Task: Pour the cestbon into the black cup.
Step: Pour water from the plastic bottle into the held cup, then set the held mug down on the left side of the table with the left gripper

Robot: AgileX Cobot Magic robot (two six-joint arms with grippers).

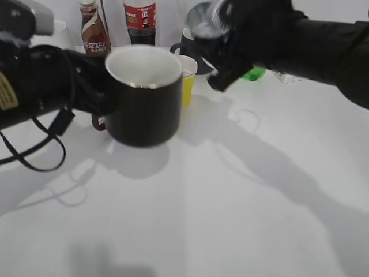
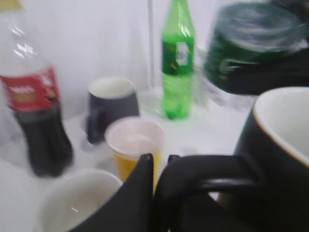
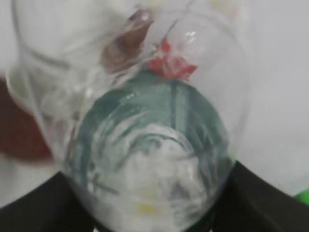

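Observation:
The black cup (image 1: 145,98), glossy with a white inside, hangs above the table at centre left. My left gripper (image 1: 102,99) is shut on its loop handle; the left wrist view shows the jaws (image 2: 159,176) closed on the handle, with the cup (image 2: 282,145) at right. The cestbon (image 1: 203,26), blurred and tilted, is up and to the right of the cup, and my right gripper (image 1: 223,60) is shut on it. Its dark green label shows in the left wrist view (image 2: 251,46). In the right wrist view the bottle (image 3: 149,159) fills the frame between the jaws (image 3: 154,203).
At the back stand a Nescafe bottle (image 1: 94,32), a cola bottle (image 1: 140,20), a yellow paper cup (image 1: 188,78), a dark-grey mug (image 2: 112,106) and a bright green soda bottle (image 2: 177,63). A white cup (image 2: 77,203) sits near the left jaws. A reddish-brown mug (image 1: 98,122) peeks out behind the black cup.

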